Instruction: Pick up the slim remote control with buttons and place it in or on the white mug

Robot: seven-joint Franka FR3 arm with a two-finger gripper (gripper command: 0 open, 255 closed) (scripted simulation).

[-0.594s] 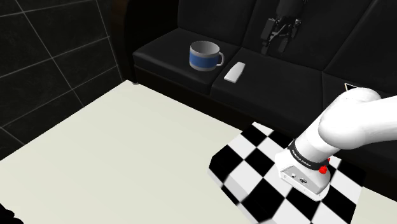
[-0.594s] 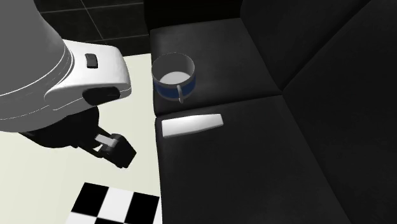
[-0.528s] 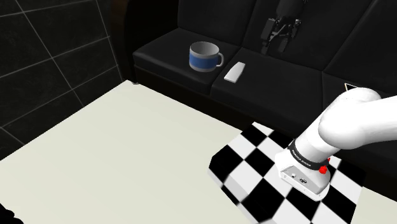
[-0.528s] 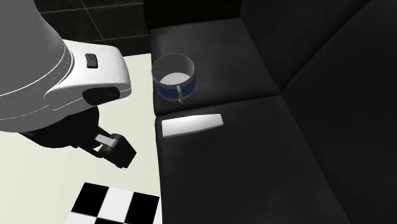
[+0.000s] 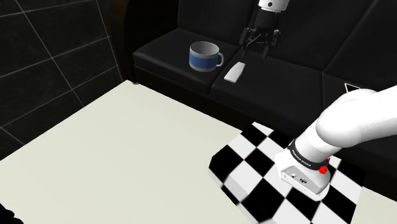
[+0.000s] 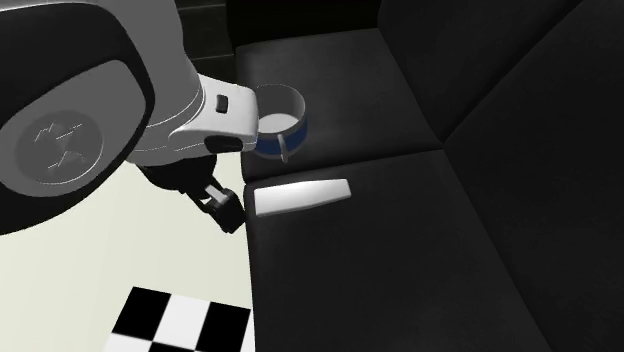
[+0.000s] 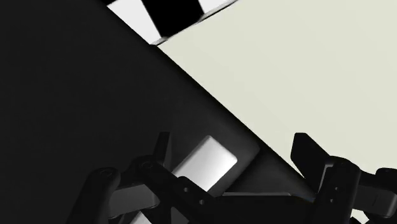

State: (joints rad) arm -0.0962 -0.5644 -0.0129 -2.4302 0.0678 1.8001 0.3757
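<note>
The slim white remote (image 5: 235,72) lies flat on the black sofa seat (image 5: 280,79), just beside a grey-white mug with a blue band (image 5: 205,56) that stands upright. My black gripper (image 5: 259,48) hangs above the seat, a little behind the remote in the shoulder view. In the wrist view the remote (image 7: 203,162) lies below the gripper (image 7: 232,153), whose fingers stand apart and touch nothing. In the second exterior view the remote (image 6: 301,195) lies in front of the mug (image 6: 284,127), and the white arm covers part of the mug's rim.
The sofa's backrest (image 5: 318,32) rises right behind the gripper. A cream floor (image 5: 108,146) spreads in front of the sofa. The black-and-white checkered stand (image 5: 254,172) carries the arm's base at the shoulder view's lower right. Dark tiled wall (image 5: 44,57) is at the left.
The gripper has moved toward the shoulder view's left, closer to the remote. In the second exterior view the arm has swung right, over the mug's edge. Remote and mug have not moved.
</note>
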